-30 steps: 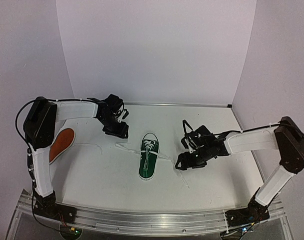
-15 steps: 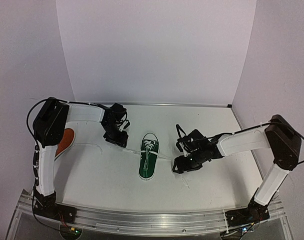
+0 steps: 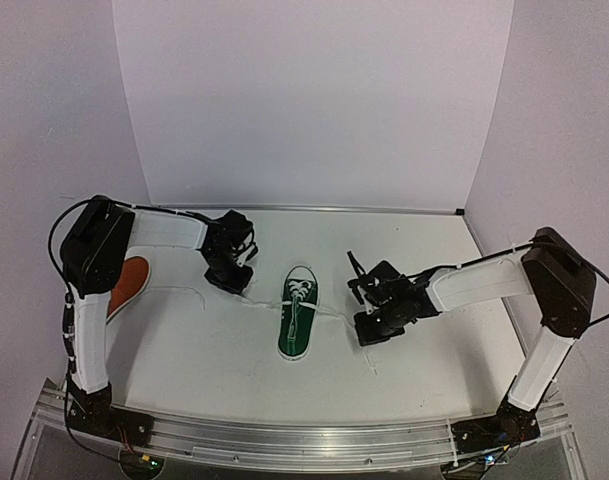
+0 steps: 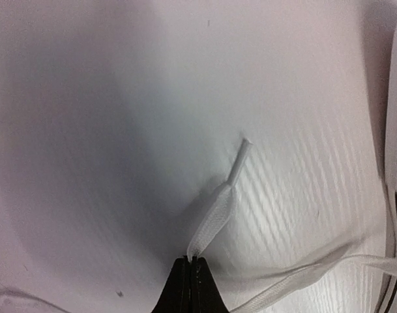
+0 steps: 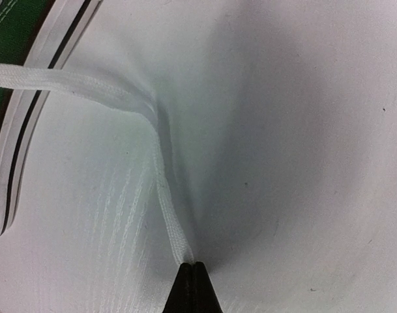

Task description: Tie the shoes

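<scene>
White tabletop (image 3: 204, 350), pale walls (image 3: 314, 100) on three sides. Green shoe (image 3: 296, 325) lies mid-table. Orange-red shoe (image 3: 127, 283) is far left, partly hidden behind the L arm (image 3: 84, 330), untouched afaict (can't see its laces).

L gripper (image 4: 190, 262): fingers pressed together, pinching the L lace (image 4: 214, 218) at table level, just left of the green shoe. Grip is close to the lace's end; only a short bit plus the aglet (image 4: 240, 153) pokes past the tips.

R gripper (image 5: 193, 265): likewise closed, pinching the R lace (image 5: 165, 208) on the table just right of the shoe. From the pinch the lace runs back, bends, then crosses the sole rim (image 5: 15, 156).

Step, my read: both free ends are grabbed, so we're about to tighten the first knot on the green shoe. Crossed already, no loop yet; laces trail out flat either side.

Next move needs: lift both ends w/o loosening the pinch, pull them apart to left and right to tighten. Go easy, since the shoe looks light and prob drags if either arm pulls hard. L grip has little margin; a slip means a regrab.
</scene>
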You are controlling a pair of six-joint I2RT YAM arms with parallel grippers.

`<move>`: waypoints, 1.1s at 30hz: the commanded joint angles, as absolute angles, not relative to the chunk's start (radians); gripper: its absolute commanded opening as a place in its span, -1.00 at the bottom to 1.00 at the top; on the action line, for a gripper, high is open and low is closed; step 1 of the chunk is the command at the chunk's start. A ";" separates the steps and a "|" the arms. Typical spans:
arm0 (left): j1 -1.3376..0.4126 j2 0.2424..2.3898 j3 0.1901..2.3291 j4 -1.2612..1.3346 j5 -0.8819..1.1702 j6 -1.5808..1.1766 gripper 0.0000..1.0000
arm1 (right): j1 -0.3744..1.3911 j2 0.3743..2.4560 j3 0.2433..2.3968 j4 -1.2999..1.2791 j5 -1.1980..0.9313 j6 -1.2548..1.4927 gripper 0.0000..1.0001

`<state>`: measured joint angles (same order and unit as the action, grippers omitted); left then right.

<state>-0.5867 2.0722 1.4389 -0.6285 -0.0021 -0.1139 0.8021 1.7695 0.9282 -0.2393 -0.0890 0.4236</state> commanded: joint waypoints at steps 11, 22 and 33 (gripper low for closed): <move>-0.556 1.660 1.214 -0.626 -0.133 -0.337 -1.00 | 0.626 1.473 0.860 -0.364 0.060 0.439 -1.00; -0.403 1.502 1.043 -0.558 -0.109 -0.460 -1.00 | 0.550 1.467 0.848 -0.361 0.075 0.404 -1.00; -0.534 1.435 1.018 -0.323 0.151 -0.280 -1.00 | 0.549 1.477 0.834 -0.243 -0.154 0.410 -1.00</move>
<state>-0.4271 1.4944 0.9791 -0.4698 0.0593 -0.3767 0.5551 1.4932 0.8126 -0.2980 -0.0661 0.4156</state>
